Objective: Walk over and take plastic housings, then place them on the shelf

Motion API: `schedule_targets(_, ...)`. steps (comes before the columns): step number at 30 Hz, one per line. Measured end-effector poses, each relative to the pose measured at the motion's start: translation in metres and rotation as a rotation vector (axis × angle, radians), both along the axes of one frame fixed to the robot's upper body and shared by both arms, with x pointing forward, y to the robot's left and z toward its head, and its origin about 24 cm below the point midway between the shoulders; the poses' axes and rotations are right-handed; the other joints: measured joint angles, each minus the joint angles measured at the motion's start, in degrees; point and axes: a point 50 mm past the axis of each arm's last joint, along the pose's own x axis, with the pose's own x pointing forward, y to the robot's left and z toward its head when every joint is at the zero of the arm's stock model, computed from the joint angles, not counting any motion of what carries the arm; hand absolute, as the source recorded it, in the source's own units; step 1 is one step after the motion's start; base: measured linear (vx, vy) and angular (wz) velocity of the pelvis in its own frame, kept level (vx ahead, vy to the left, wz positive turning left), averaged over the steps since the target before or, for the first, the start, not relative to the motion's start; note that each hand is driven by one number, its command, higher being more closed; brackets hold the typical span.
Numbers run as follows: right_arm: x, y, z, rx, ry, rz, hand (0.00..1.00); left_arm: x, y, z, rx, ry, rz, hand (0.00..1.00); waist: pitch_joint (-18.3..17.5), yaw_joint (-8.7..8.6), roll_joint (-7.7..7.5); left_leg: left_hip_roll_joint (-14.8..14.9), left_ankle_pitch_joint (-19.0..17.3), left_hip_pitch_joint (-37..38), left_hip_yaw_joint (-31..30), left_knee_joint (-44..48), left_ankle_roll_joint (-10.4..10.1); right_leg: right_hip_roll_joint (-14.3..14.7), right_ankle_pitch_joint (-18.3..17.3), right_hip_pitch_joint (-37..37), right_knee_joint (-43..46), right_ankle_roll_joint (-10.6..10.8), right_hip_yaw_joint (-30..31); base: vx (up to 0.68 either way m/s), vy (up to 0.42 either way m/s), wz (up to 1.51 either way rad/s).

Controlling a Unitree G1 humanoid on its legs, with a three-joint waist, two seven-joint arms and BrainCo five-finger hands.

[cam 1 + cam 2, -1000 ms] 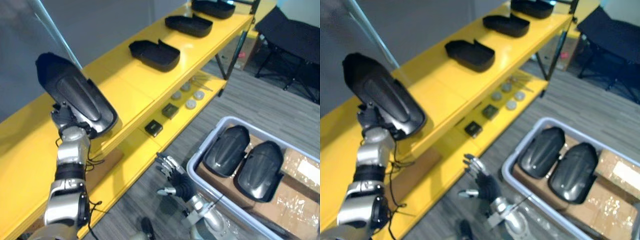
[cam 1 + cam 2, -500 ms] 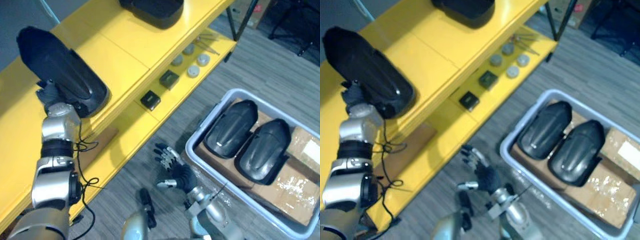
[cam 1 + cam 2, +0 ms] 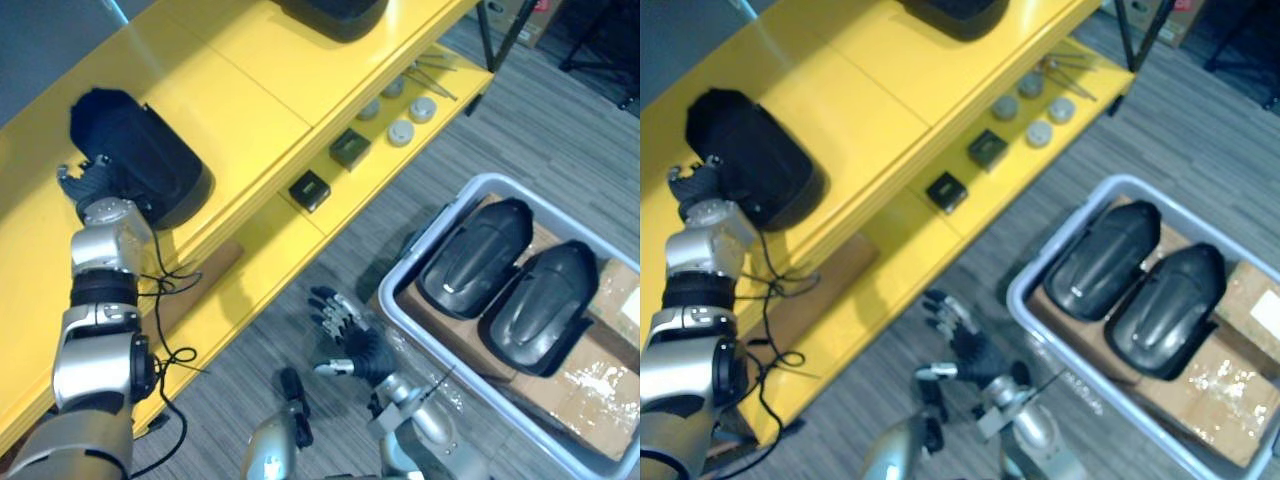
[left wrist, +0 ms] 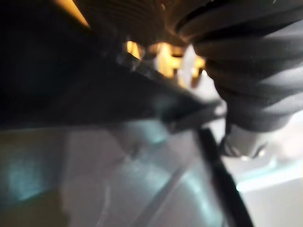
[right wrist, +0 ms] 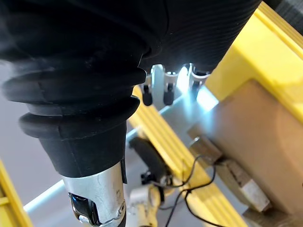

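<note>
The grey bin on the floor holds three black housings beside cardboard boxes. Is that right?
No. The grey bin holds two black housings, not three, beside the cardboard boxes; the left eye view shows it.

Left arm stretched forward, wrist straight, left hand raised at its end; right hand held low, fingers spread and relaxed, holding nothing.

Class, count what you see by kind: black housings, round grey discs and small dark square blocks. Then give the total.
Black housings: 4
Round grey discs: 4
Small dark square blocks: 2
Total: 10
</note>
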Motion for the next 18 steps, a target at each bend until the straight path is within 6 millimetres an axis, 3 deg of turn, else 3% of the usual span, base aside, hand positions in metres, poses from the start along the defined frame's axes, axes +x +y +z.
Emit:
schedule_targets(7, -0.006, -0.002, -0.003, 0.004, 0.000, -0.014, 0.00, 0.000, 0.000, 0.008, -0.065, -0.159, 0.017, 0.00, 0.0, -0.16, -0.03, 0.0, -0.3, 3.4, -0.1, -0.4, 0.1, -0.3, -0.4, 3.6, -0.5, -0.1, -1.5, 0.00, 0.000, 0.00)
schedule_targets(13, -0.008, 0.000, 0.005, -0.061, -0.156, 0.060, 0.00, -0.002, -0.002, 0.024, 0.026, -0.331, 0.016, 0.00, -0.1, -0.58, -0.04, -0.5, -0.2, 7.1, -2.8, -1.4, 0.0, -1.0, -1.1, 9.1, -1.8, 0.0, -4.7, 0.01, -0.004, 0.21)
schedule_targets(16, 0.008, -0.004, 0.013, -0.123, -0.276, 0.039, 0.00, -0.016, -0.010, 0.017, 0.154, -0.423, -0.050, 0.00, -1.4, -0.01, -0.23, -0.7, 0.2, 8.0, -5.9, -2.1, 0.0, -1.2, -1.1, 12.3, -3.8, 0.0, -7.9, 0.06, -0.023, 0.50)
schedule_targets(18, 0.034, -0.021, 0.027, -0.164, -0.361, -0.071, 0.00, -0.039, -0.016, -0.004, 0.226, -0.459, -0.119, 0.00, -3.4, 0.84, -0.50, -0.9, 0.6, 8.8, -8.9, -2.7, -0.1, -1.2, -1.1, 15.7, -5.8, 0.0, -11.3, 0.09, -0.028, 0.65)
